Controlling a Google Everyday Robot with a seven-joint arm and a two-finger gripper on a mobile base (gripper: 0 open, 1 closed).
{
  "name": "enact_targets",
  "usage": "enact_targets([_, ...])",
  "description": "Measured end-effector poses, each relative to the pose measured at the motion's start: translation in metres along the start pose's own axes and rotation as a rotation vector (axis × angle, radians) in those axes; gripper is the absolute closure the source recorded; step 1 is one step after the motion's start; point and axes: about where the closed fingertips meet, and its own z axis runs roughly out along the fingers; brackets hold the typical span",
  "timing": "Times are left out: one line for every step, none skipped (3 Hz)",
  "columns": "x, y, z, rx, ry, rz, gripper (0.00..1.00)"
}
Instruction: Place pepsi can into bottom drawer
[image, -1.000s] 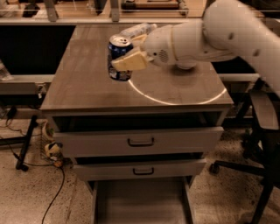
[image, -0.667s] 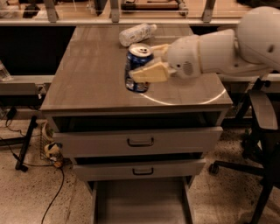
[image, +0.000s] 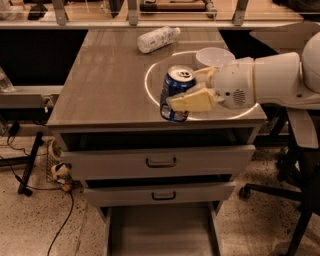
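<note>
The pepsi can (image: 173, 90) is dark blue with a silver top. My gripper (image: 187, 89) is shut on it from the right, with cream fingers (image: 192, 101) across its side. It hangs tilted above the cabinet top's front edge. The bottom drawer (image: 160, 234) is pulled open below, a shallow tray with a plain floor showing nothing inside. The can is well above the drawer and still behind its middle.
A clear plastic bottle (image: 156, 39) lies on its side at the back of the cabinet top (image: 100, 90). A pale bowl (image: 214, 56) sits behind my gripper. Two upper drawers with black handles (image: 160, 162) stick out slightly. A chair base (image: 280, 185) stands at right, cables at left.
My gripper has carried the can forward and to the right, from the back-left of the cabinet top to its front edge, above the open bottom drawer.
</note>
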Motion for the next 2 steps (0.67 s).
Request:
enact_targets([0.042, 0.014, -0.004, -0.059, 0.02, 0.05, 1.0])
enact_targets([0.084, 0.029, -0.014, -0.123, 0.042, 0.087, 1.0])
